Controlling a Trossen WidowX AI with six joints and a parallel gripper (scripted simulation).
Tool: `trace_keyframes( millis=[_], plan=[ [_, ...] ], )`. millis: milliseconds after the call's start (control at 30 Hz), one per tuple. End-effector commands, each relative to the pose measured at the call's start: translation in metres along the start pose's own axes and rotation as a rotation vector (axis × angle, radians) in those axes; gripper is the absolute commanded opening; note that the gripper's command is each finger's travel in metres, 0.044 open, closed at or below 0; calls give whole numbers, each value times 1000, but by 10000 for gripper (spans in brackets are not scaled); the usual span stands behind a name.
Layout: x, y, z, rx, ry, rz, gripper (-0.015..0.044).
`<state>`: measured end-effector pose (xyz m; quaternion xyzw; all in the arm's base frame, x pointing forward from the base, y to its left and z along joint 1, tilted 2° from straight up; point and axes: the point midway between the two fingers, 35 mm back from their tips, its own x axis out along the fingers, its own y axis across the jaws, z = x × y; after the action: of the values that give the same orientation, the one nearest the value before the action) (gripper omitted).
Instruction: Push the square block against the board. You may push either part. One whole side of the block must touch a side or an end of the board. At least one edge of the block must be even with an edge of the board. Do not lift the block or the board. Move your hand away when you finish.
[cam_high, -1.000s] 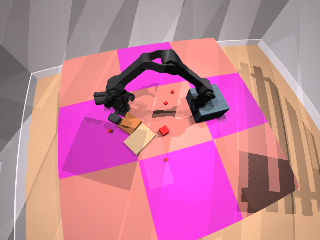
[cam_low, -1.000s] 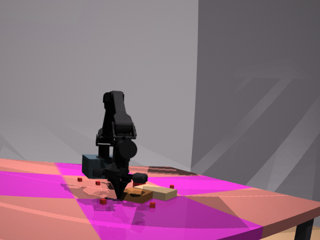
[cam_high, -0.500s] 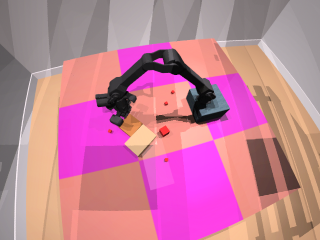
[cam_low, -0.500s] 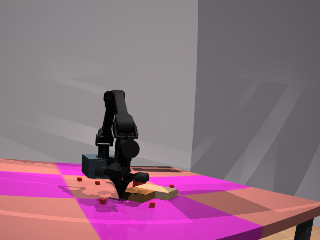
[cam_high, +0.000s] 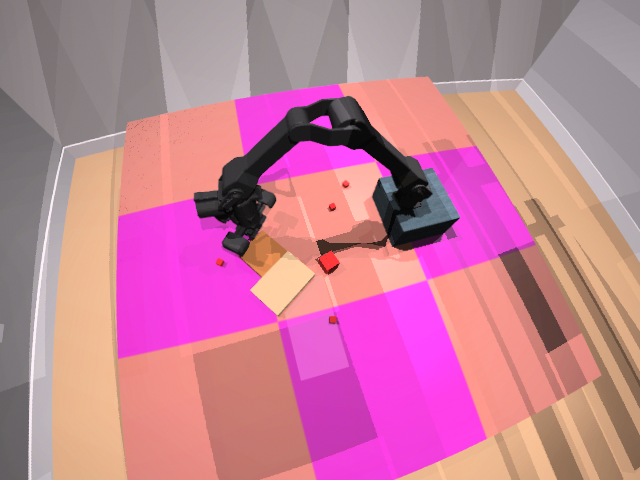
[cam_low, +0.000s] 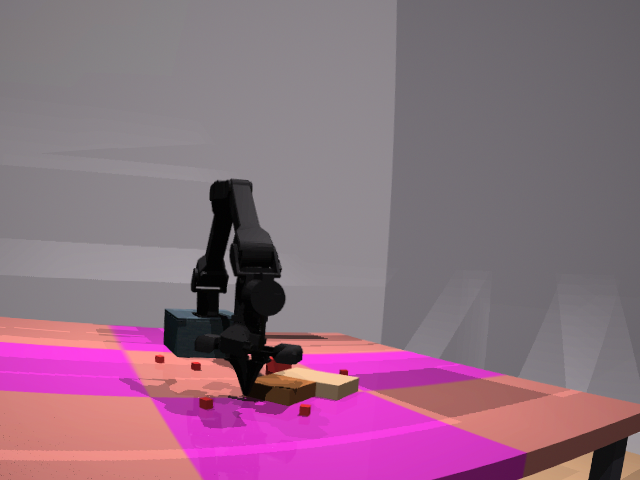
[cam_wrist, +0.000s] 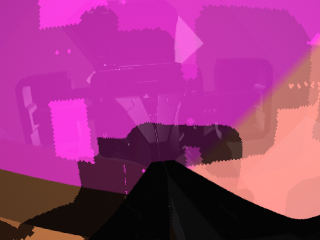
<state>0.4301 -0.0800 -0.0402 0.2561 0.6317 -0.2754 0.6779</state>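
The orange-brown square block (cam_high: 263, 251) (cam_low: 289, 395) (cam_wrist: 30, 197) lies flat. One side runs along a long side of the cream board (cam_high: 282, 284) (cam_low: 338, 386), and the two seem to touch. At the right end of that side in the top view, their edges look about even; a slight offset cannot be ruled out. My gripper (cam_low: 246, 393) (cam_wrist: 163, 172) is shut and empty. Its tips are low at the block's far side from the board, touching or very close; I cannot tell which. In the top view the hand hides the tips.
A larger red cube (cam_high: 328, 262) (cam_low: 279, 365) lies right of the board in the top view. Several small red cubes lie around, one (cam_high: 219, 261) (cam_low: 305, 410) near the block and one (cam_high: 332, 319) past the board. The arm stands on a blue-grey base (cam_high: 429, 224) (cam_low: 187, 334).
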Motion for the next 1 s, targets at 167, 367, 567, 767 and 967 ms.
trace_keyframes(
  millis=[167,367,567,767,967],
  plan=[
    [0,4,-11,-2,7,2,0],
    [0,6,-16,-2,8,2,0],
    [0,8,-21,-2,8,2,0],
    [0,10,-26,-2,8,2,0],
    [0,12,-31,-2,9,2,0]
  ],
)
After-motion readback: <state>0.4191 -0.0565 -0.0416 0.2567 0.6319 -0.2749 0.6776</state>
